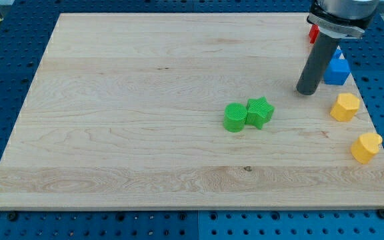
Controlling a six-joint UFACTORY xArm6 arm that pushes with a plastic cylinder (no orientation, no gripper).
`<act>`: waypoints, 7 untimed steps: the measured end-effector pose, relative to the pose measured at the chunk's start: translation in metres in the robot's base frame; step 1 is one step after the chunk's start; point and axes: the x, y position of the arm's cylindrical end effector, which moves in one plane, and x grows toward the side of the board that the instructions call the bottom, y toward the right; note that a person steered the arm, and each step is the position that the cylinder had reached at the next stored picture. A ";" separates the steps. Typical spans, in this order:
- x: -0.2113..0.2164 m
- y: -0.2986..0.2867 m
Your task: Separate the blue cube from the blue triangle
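Observation:
The blue cube (337, 71) sits near the board's right edge, towards the view's top. The blue triangle (337, 53) lies just above it, touching it and partly hidden behind the rod. My tip (305, 91) rests on the board just left of and slightly below the blue cube, with a small gap between them. The dark rod rises from the tip up to the view's top right.
A red block (313, 33) shows behind the rod at the top right. A yellow hexagonal block (345, 107) and a yellow heart-like block (366, 147) lie along the right edge. A green cylinder (234, 117) and a green star (259, 111) touch mid-board. The wooden board (145, 100) lies on a blue perforated table.

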 end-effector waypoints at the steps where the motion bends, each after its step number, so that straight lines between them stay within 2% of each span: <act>1: 0.000 0.011; 7: -0.008 0.114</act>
